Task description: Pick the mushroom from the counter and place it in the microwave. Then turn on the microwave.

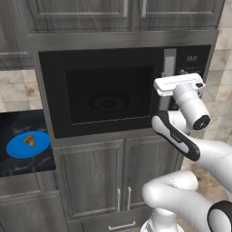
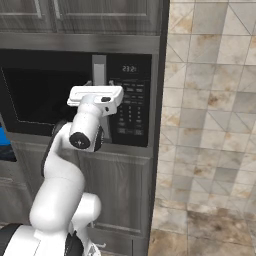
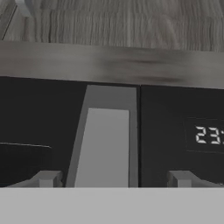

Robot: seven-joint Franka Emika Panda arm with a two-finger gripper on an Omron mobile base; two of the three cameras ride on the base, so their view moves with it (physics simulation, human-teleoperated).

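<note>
Gripper (image 3: pixel 114 178) hanging with jaws wide apart on each side of the grey door handle (image 3: pixel 105 144), holding nothing, microwave (image 1: pixel 108 97) sitting shut, mushroom (image 1: pixel 30 140) lying far left on a blue plate (image 1: pixel 18 149) on the counter (image 1: pixel 13 124).

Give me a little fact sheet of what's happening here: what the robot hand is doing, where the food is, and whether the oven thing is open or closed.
Robot hand: gripper, jaws wide apart, holding nothing
Hand position: at the microwave's grey vertical door handle, one fingertip on each side of it
Microwave: door closed, clock display lit
Button panel: right of the handle
Mushroom: on a blue plate, left of the microwave
Plate location: on the black counter
Task progress: mushroom not yet picked up
</note>
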